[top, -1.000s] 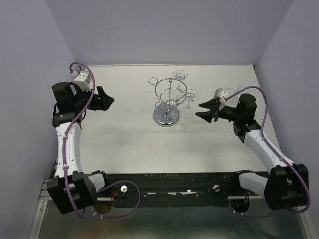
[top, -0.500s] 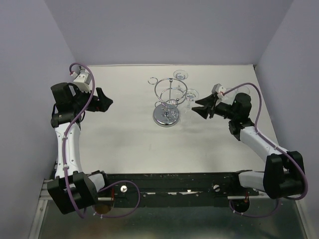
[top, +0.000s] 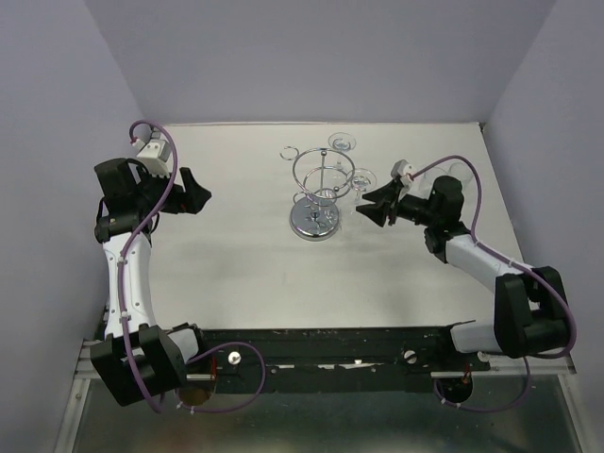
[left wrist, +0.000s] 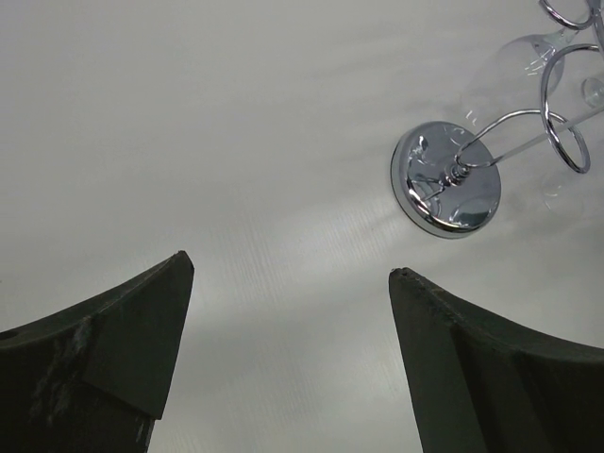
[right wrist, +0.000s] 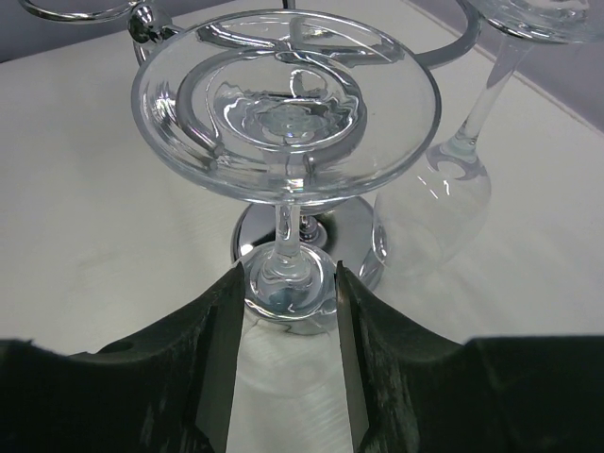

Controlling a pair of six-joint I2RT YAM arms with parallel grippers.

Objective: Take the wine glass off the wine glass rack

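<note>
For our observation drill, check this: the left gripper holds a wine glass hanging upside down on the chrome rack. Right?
No: the right gripper is closing in on that wine glass hanging upside down on the chrome rack; the right wrist view shows it. The left gripper stands open, empty.

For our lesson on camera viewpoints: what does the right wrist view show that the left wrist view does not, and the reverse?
Only the right wrist view: the right gripper closing in on an upside-down wine glass, its foot filling the upper frame.
Only the left wrist view: the left gripper open and holding nothing, and the mirrored round base seen whole.
Both: the chrome wine glass rack, hanging glassware, and the white table.
</note>
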